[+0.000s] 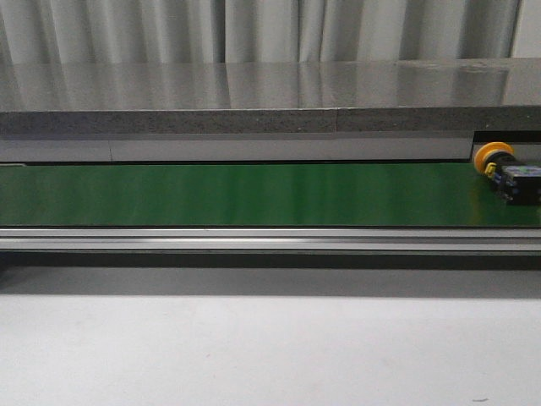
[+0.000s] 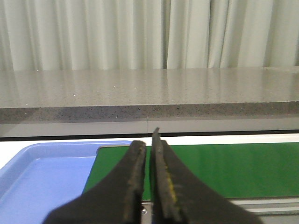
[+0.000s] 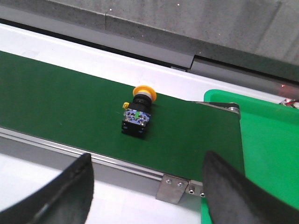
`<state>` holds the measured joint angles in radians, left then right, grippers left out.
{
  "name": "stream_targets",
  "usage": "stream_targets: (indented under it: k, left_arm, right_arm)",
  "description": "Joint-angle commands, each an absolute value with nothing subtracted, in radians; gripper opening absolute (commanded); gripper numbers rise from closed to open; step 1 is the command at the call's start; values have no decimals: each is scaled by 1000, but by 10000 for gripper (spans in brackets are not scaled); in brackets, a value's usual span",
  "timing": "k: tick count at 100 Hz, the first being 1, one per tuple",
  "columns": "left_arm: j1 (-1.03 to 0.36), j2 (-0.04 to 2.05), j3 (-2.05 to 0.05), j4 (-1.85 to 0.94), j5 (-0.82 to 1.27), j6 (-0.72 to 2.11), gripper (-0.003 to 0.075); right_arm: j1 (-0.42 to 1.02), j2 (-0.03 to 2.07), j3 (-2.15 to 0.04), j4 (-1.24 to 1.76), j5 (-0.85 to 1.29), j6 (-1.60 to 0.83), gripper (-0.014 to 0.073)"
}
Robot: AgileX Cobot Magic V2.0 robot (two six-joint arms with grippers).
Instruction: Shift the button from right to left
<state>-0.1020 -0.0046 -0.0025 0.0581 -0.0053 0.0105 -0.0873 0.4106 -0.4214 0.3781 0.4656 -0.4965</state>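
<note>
Nearest our right wrist camera, the two dark fingers [image 3: 67, 189] of the right gripper [image 3: 148, 186] stand spread wide, with nothing between them, hovering short of the green conveyor belt [image 3: 56, 100]. On that belt lies the button [image 3: 137, 113], tipped on its side near the belt's right end, its orange-yellow cap pointing away toward the grey wall and its black body toward us. In the front view we see the button [image 1: 505, 172] at the far right edge, partly cut off by the frame. Just beyond the belt's end sits a green tray [image 3: 261, 140].

Our left gripper [image 2: 149, 179] has its fingers pressed together, holding nothing, above the belt's left end beside a blue tray [image 2: 42, 172].

We judge the grasp not yet begun, and several risks follow. The button is small and lies skewed, so our fingers may close across a corner or the round cap and squirt it aside. It rests close to the belt's end, so a nudge could push it toward the green tray. Should the belt run, the button would shift under us and we would close on nothing. The left fingers must also part before any handover, or the button drops
</note>
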Motion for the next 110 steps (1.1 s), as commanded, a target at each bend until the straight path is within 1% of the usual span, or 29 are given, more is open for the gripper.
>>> stream_targets:
  k: [1, 6, 25, 60, 110]
  left_arm:
    - [-100, -41, 39, 50, -89, 0, 5]
    - [-100, -41, 39, 50, -89, 0, 5]
    - [-100, -41, 39, 50, -89, 0, 5]
    - [-100, -41, 39, 50, -89, 0, 5]
    - [-100, -41, 39, 50, -89, 0, 5]
  right_arm:
    - [-87, 366, -428, 404, 410, -505, 449]
    - [-87, 346, -418, 407, 408, -505, 412]
    - [-87, 331, -416, 408, 411, -505, 207]
    - [-87, 331, -416, 408, 413, -505, -71]
    - [-87, 331, -416, 409, 413, -505, -68]
